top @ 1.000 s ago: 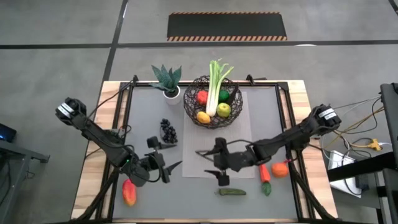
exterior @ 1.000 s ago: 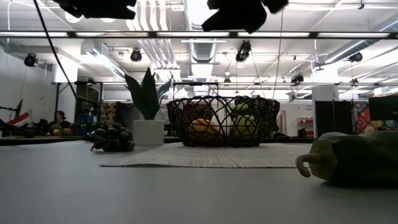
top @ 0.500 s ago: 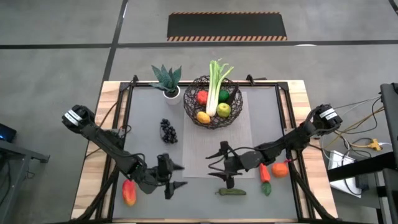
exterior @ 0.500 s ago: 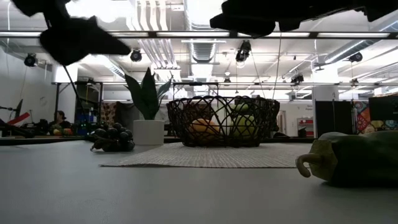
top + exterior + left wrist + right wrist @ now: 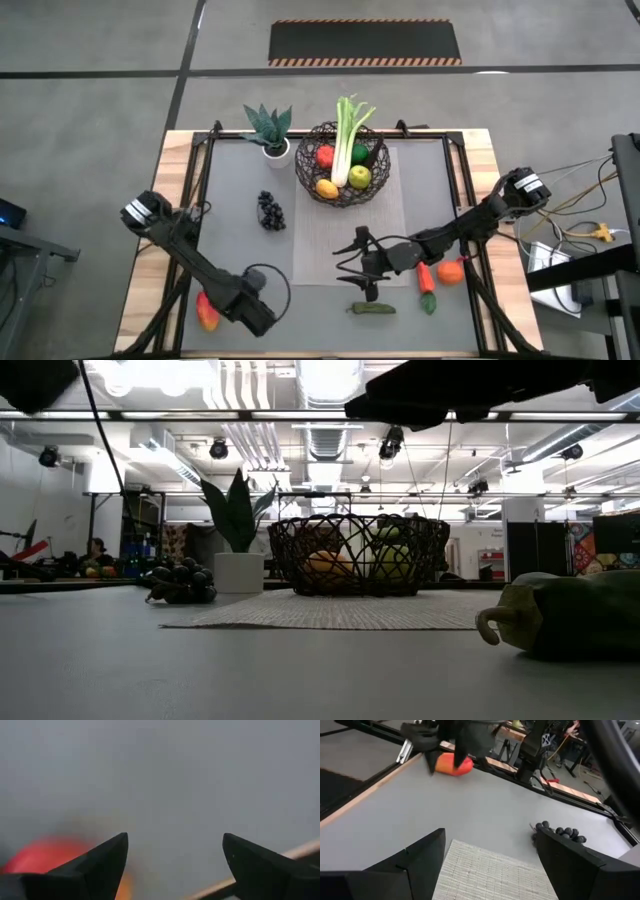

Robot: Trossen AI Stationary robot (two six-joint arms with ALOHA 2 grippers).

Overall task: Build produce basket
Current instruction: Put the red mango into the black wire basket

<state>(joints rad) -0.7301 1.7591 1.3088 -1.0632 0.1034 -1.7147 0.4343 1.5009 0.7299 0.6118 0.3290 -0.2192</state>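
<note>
Here the left hand (image 5: pixel 174 851) is at the lower left of the high view, fingers apart and holding nothing, just beside the red-orange fruit (image 5: pixel 207 310). The right hand (image 5: pixel 352 267) is at lower centre, also apart and empty, above the green pepper (image 5: pixel 373 309). The basket (image 5: pixel 342 162) stands at upper centre with the leek (image 5: pixel 346 133) inside; the grapes (image 5: pixel 271 211) lie to its lower left.
</note>
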